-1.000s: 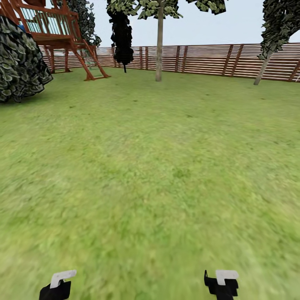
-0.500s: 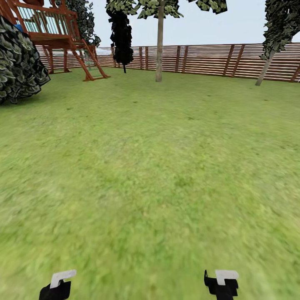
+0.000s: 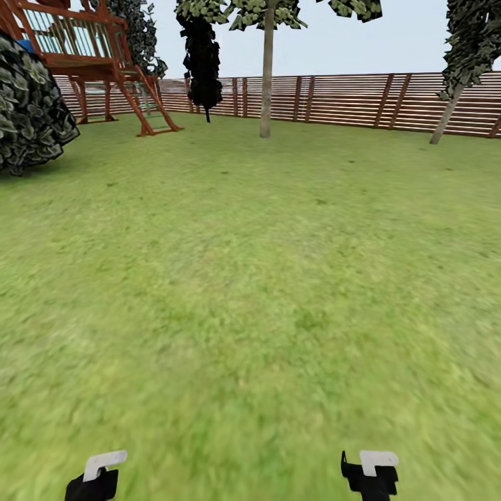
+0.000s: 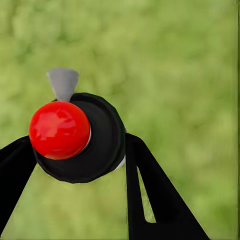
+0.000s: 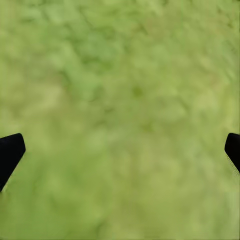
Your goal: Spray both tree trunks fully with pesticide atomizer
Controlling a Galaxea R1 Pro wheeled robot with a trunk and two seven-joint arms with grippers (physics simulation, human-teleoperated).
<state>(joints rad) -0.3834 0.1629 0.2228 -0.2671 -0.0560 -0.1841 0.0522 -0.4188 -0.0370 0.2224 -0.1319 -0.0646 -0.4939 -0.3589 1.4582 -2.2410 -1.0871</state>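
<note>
Open lawn (image 3: 264,278) ahead; slatted fence (image 3: 348,101) bounds far edge, bare-trunked tree (image 3: 266,76) before it, bush (image 3: 31,111) far left. Left gripper (image 4: 75,165) clamped on pesticide atomizer (image 4: 82,137), red part between fingers. Right gripper (image 5: 120,150) spread wide over grass.

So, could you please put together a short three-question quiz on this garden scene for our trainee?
1. True or false: the left gripper is shut on the small dark pesticide atomizer with the red knob.
2. What lies under the open right gripper? A) brown slatted fence B) green lawn C) play tower
3. Fill in: the straight bare grey-brown tree trunk stands in front of the brown slatted ____.

Key: 1 true; 2 B; 3 fence.
</note>
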